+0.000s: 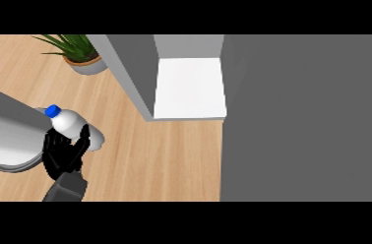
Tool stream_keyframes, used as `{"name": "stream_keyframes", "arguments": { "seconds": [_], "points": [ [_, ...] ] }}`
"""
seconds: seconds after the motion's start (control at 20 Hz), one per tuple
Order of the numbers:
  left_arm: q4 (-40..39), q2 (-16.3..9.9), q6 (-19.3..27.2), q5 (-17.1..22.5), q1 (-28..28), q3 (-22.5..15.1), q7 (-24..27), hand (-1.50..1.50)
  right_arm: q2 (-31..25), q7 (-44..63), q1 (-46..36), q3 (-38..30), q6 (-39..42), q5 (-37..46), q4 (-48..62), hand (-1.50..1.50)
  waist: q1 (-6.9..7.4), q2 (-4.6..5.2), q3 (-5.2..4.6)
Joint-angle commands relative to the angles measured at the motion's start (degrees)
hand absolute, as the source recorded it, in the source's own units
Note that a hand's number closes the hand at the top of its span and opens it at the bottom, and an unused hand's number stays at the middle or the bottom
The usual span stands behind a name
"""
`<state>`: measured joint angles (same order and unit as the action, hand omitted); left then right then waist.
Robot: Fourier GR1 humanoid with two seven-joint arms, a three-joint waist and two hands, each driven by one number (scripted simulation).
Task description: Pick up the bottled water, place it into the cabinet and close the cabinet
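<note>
The bottled water (70, 122), clear with a blue cap (52, 110), leans to the upper left over the wooden floor (160, 154) at the view's left. My left hand (64, 154) comes up from the lower edge and is curled round the bottle's lower part, thumb up its right side. The cabinet (131, 76) stands at the top middle, up and to the right of the bottle, with its white inner shelf (189, 88) showing. Its dark grey door (298, 120) is swung open and fills the right of the view. My right hand does not show.
A potted plant (80, 53) stands at the back left beside the cabinet's grey side wall. A large light grey rounded object (18, 139) lies at the left edge, close behind the bottle. Bare wood lies between the hand and the cabinet's front.
</note>
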<state>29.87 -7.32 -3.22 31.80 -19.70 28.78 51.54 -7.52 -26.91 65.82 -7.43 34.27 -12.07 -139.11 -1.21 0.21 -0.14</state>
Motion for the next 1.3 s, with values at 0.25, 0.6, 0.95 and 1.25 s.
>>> {"name": "stream_keyframes", "arguments": {
  "seconds": [0.25, 0.6, 0.95, 1.25],
  "points": [
    [0.25, -0.23, 1.11, -2.89, -1.35, -2.83, 4.53, 1.5, 1.32, 2.18, 3.13, -0.34, 1.2, -5.15, -8.16, -1.5, 0.14, -0.26, 0.07],
    [0.92, 7.15, -8.87, -12.32, -0.93, -18.77, 3.48, 1.5, 0.48, -0.09, 1.84, 1.56, 1.1, -2.41, -6.1, -1.5, -0.36, -0.54, 0.07],
    [16.64, 7.28, -6.45, -10.98, 3.24, -26.62, -6.34, 1.5, -0.68, 2.46, -1.61, -2.3, -1.48, -5.73, -5.61, -1.5, 1.66, -0.66, 0.2],
    [32.2, 7.31, 1.17, -5.6, 5.48, -38.67, -15.04, 1.5, -0.76, 2.07, -2.21, -2.41, -0.78, -5.88, -4.17, -1.5, 1.34, -0.82, 0.18]
  ]
}}
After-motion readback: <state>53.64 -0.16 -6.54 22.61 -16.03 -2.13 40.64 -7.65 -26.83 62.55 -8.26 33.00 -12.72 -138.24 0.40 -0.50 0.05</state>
